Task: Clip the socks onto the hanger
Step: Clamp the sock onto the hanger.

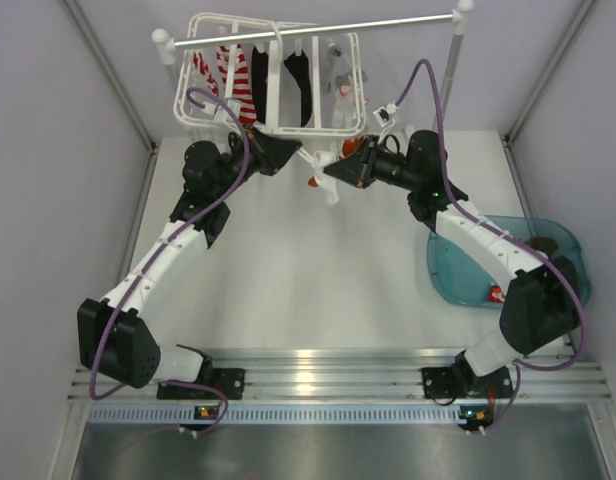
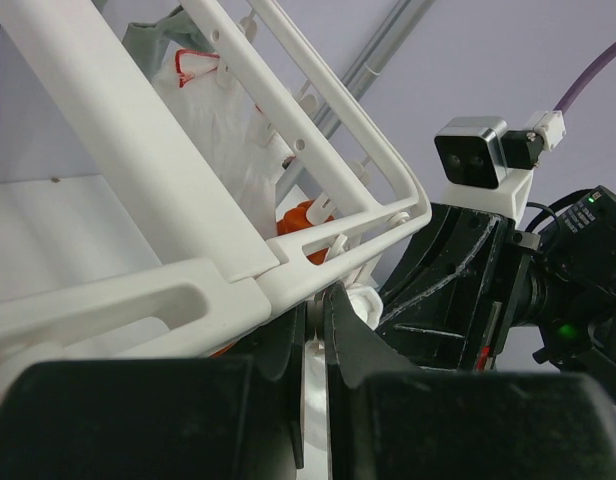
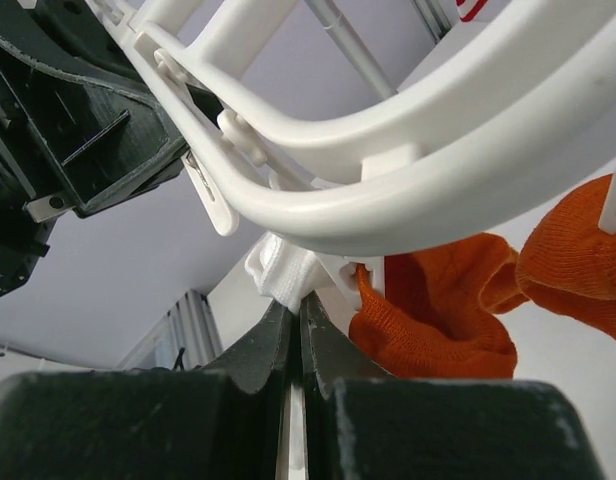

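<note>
Now, step: clipping white sock (image 3: 278, 280) at hanger's (image 3: 408, 190) near rim.
Grip: my R claw (image 3: 293, 300) nips sock, L claw (image 2: 318, 295) closed tight.
Next: open clip (image 3: 210, 195), feed cuff.

Pale grey walls (image 1: 48, 120) at 9 and 3 o'clock. White table (image 1: 318, 290) centre. Teal bin (image 1: 456, 282) at 3 o'clock. Aluminium rail (image 1: 328, 375) at 6 o'clock.

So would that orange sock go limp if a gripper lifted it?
Probably limp: the orange sock bunches in soft folds beside the hanger. Its knit looks textured, so it is likely grippy rather than slippery. Being thin fabric, it should be light.
</note>
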